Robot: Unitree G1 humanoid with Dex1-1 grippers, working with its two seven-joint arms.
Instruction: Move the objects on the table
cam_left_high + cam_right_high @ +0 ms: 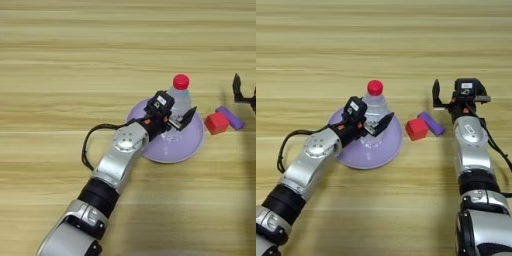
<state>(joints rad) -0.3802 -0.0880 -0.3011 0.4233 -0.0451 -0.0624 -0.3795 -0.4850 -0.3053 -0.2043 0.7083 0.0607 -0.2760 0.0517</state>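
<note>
The clear water bottle (374, 107), red cap (375, 87) up, stands upright on the round lilac plate (363, 150), on the plate's far half, a little left of centre of the table (384, 45). The left gripper (373, 125) is at the bottle's lower body: one black finger (385, 121) shows at the bottle's 4 o'clock side, touching or just beside the plastic, while the gripper's body with its white tag covers the 9 o'clock side. The fingers are spread about the bottle; whether they press it cannot be told. The left arm (308, 160) runs in from 7 o'clock, its forearm passing over the plate's near-left rim.

At 3 o'clock from the plate, just off its rim, lies the red cube (417, 129). The purple block (431, 123) lies touching or just beside the cube at the cube's 2 o'clock, its long axis slanting from far left to near right. Both rest on the bare table.

The right gripper (448, 97) is near the purple block, at the block's 1 o'clock, clear of it. One black finger (435, 92) stands apart at its left; the jaws are parted and hold nothing. The right arm (473, 150) runs back toward 5 o'clock.
</note>
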